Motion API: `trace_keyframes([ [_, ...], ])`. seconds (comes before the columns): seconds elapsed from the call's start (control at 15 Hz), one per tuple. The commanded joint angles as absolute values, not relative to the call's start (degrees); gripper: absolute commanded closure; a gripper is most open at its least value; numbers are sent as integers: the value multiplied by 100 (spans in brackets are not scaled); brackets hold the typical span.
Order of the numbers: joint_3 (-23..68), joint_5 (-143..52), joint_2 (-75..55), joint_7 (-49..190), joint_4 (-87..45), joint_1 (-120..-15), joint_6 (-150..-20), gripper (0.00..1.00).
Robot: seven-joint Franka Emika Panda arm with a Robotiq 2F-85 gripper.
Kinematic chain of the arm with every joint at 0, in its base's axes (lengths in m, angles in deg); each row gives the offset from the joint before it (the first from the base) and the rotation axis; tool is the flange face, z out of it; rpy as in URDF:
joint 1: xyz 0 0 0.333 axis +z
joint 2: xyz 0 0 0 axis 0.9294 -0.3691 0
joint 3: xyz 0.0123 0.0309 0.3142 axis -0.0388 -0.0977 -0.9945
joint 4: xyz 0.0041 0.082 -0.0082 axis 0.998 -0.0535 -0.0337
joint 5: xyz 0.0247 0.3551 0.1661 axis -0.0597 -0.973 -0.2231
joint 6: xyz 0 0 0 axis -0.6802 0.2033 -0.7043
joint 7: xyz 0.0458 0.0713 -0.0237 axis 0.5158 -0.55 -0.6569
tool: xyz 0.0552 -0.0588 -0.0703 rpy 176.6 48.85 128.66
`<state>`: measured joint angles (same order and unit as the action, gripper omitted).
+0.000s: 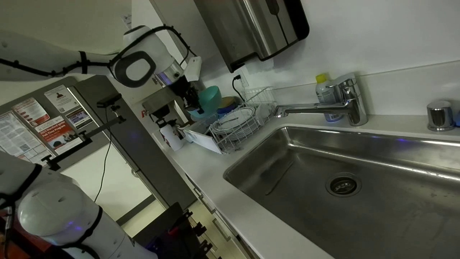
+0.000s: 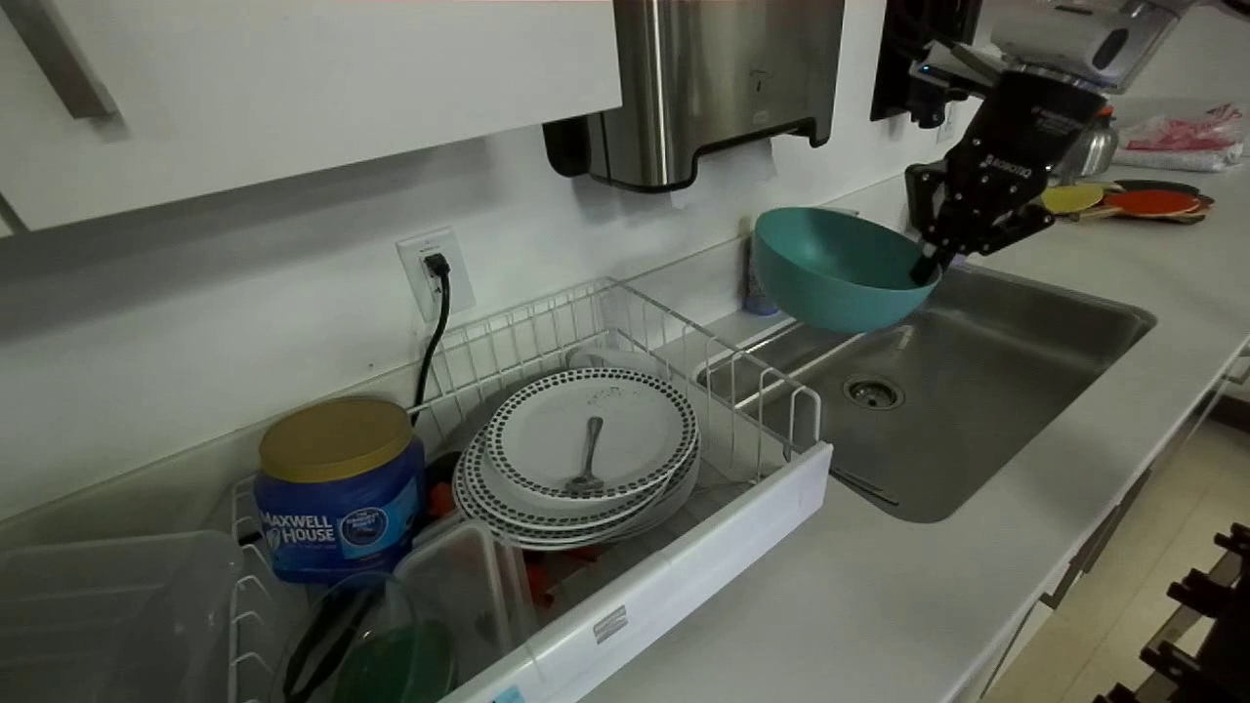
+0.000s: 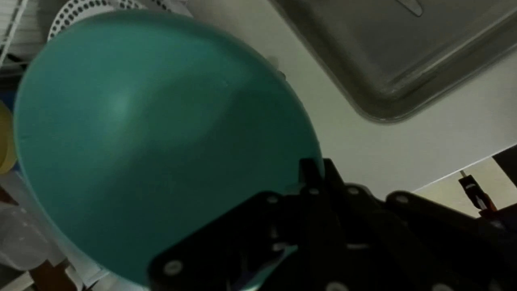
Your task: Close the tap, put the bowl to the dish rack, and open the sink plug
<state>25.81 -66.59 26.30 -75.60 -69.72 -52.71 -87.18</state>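
Observation:
The teal bowl [image 2: 830,293] hangs in the air, slightly tilted, and also shows in an exterior view [image 1: 212,99] and in the wrist view [image 3: 161,121]. My gripper [image 2: 926,268] is shut on its rim, one finger inside and one outside, as the wrist view shows [image 3: 317,165]. The dish rack [image 2: 684,561] stands on the counter; in the wrist view the bowl covers much of it. The chrome tap [image 1: 354,104] has its spout turned toward the rack, with no water visible. The sink plug [image 1: 343,186] sits in the sink floor, also visible in an exterior view [image 2: 874,392].
The rack holds stacked plates [image 2: 596,430] with a fork, a blue coffee tub [image 2: 337,498] and clear plastic boxes. A steel towel dispenser [image 2: 723,78] hangs above. A knife [image 1: 279,178] lies in the sink [image 1: 298,212]. A yellow-capped bottle [image 1: 325,93] stands behind the tap.

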Motion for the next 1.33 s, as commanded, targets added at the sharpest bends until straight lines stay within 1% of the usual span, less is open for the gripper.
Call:
trace_keyframes([
  [0.0,2498,-7110,2105,-8441,-6508,-5059,-8799,99],
  [0.13,2559,-7110,1768,-8733,-6259,-4836,-8769,99],
  [0.2,2960,-6812,1726,-8378,-6125,-4160,-8730,99],
  [0.27,2579,-6927,2017,-8367,-6504,-4824,-8720,96],
  [0.4,2813,-6877,1798,-8320,-6297,-4336,-8720,96],
  [0.73,2895,-6873,1703,-8320,-6198,-4215,-8720,96],
  [0.8,3029,-6979,1622,-8320,-6107,-3950,-8779,99],
  [1.27,3309,-7055,979,-8303,-5442,-3019,-8896,99],
])
